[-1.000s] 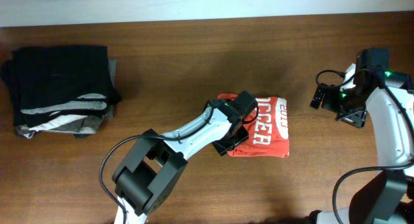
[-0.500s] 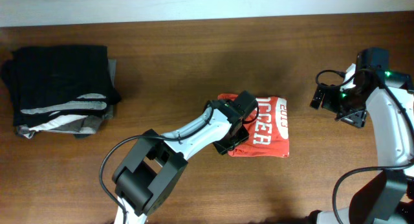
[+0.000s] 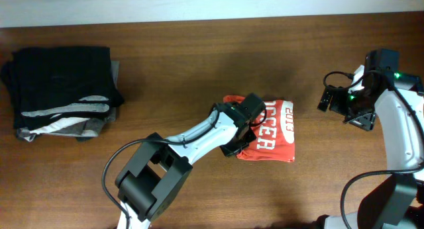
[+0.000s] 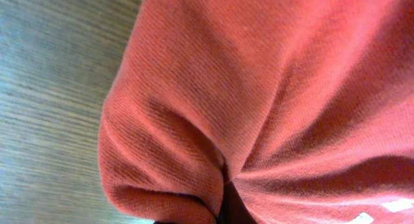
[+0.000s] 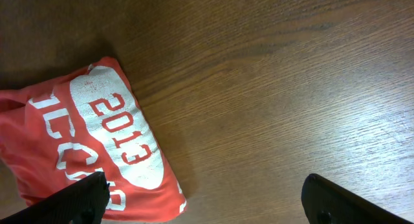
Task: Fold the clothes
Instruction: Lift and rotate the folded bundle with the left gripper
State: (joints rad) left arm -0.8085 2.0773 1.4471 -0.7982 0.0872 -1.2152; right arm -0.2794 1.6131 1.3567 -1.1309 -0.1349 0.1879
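Fabric of T-shirt hiding left claw fingers, grip unclear, right claw wide open, empty.

Red "2013" on a white patch and partial block letters "CCER" on the folded orange-red T-shirt

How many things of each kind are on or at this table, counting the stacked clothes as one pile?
red shirt: 1
pile of dark folded clothes: 1
robot arms: 2, the left arm and the right arm
total: 4
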